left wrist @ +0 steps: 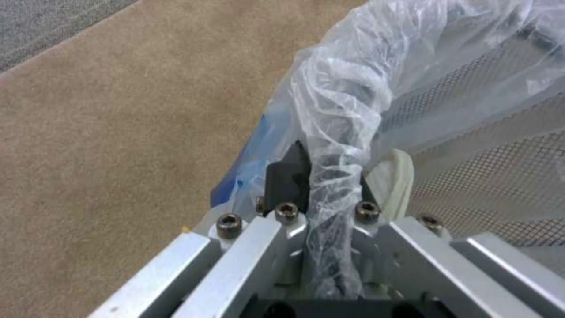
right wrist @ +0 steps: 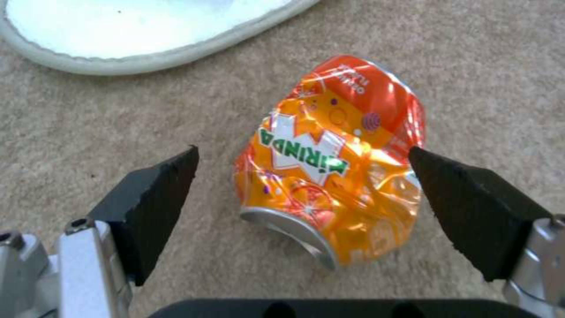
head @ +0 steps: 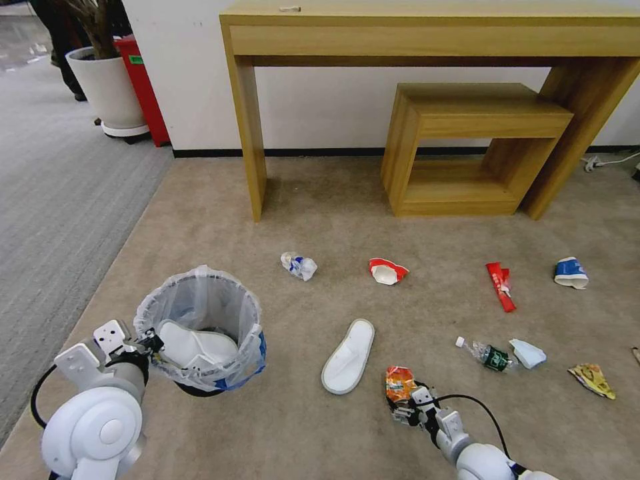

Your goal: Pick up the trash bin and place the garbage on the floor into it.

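While the left gripper (head: 152,343) clamps the bin's rim at the lower left of the head view, the scene reads as follows.

Left gripper: its black pads (left wrist: 288,176) are closed on the bagged rim of the trash bin (head: 200,327), one pad outside the rim and one inside.

Trash bin: lower left of the head view, over the beige floor (head: 320,427); a crinkled white bag (left wrist: 341,97) is folded over its rim, with metal mesh and blue patches showing through; whether its base touches the floor I cannot tell.

In the bin: one white slipper (head: 197,347).

Right gripper: (head: 404,407) low at the bottom centre of the head view, its jaws spread wide on either side of the crushed orange can (right wrist: 329,163), not gripping it.

Orange can: lies on the floor just right of the second white slipper (head: 348,355).

Other garbage, centre row: a crumpled blue-white wrapper (head: 299,265), a crushed red-white cup (head: 387,271), a red wrapper (head: 501,285) and a blue-white cup (head: 571,272) at the right.

Other garbage, lower right: a small bottle (head: 490,353) just beside a tissue (head: 528,353), and a yellow wrapper (head: 592,379) near the right edge.

Background: a wooden desk (head: 427,33) with a low wooden stool (head: 473,147) under it along the upper edge; grey ribbed carpet (head: 60,200) at the left.
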You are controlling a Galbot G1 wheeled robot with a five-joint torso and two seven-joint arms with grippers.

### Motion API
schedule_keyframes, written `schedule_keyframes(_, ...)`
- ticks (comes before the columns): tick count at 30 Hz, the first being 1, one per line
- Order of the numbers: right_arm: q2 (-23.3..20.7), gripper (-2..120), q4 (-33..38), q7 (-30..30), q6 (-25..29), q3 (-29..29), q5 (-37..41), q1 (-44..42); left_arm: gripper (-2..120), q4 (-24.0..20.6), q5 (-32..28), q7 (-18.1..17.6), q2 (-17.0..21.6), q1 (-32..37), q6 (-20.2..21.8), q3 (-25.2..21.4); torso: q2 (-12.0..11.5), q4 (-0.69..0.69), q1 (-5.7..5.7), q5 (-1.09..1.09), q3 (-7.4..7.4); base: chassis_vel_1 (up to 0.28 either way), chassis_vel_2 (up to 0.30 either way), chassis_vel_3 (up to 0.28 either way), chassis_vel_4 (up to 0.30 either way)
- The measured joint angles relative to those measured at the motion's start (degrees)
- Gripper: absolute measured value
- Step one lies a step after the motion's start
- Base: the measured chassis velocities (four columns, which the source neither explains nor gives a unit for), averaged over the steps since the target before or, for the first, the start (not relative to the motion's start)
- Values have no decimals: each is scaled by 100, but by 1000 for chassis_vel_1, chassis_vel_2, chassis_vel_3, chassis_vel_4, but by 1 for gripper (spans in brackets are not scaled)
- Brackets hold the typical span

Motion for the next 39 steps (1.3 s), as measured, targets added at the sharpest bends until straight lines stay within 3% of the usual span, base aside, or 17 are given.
schedule_keyframes(39, 109, 92, -447, -44, 149, -130, -158, 197, 1, 57, 6, 28, -27, -23, -31, 9, 0, 0, 0, 0, 0, 0, 0, 0, 0)
